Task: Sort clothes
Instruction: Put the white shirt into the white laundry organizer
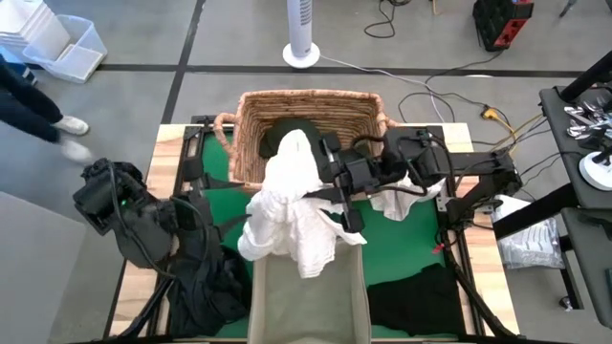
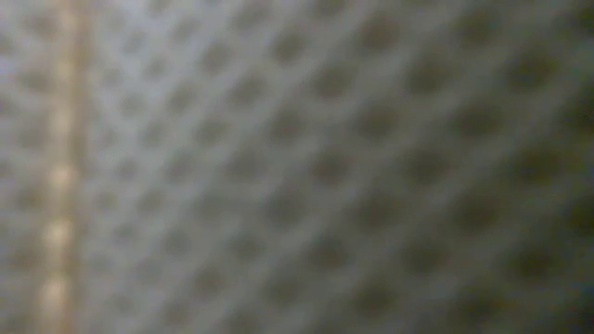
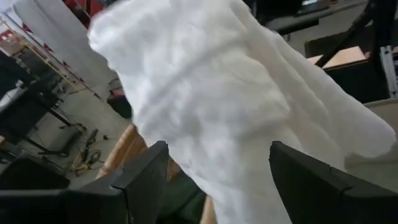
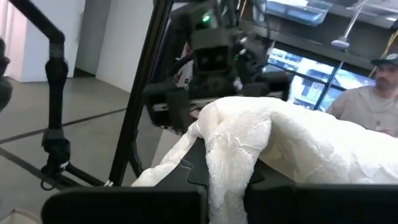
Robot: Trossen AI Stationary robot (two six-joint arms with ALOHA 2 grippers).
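A white garment (image 1: 292, 205) is held up over the middle of the table, in front of the wicker basket (image 1: 249, 105). My right gripper (image 1: 330, 191) reaches in from the right and is shut on it (image 4: 227, 186). My left gripper (image 3: 217, 180) comes from the left with its fingers part open, and the white garment (image 3: 211, 93) is just ahead of them. The right wrist view shows the left gripper (image 4: 186, 112) at the garment's far side. The garment's lower end hangs above a grey bin (image 1: 311, 306) at the near edge. My right gripper pinches a bunched fold of the white garment (image 4: 230, 165) between its two fingers, coming level from the table's right. The cloth drapes over the gripper and hangs down on both sides, slack. My left gripper stands with its open fingers (image 3: 143, 177) close by the cloth; whether they touch it I cannot tell.
A dark garment (image 1: 275, 139) lies in the basket. A pile of dark clothes (image 1: 206, 277) lies near left and a black garment (image 1: 421, 296) near right. Another white garment (image 1: 411, 199) lies on the green mat (image 1: 402, 244). The low view is blocked by close mesh.
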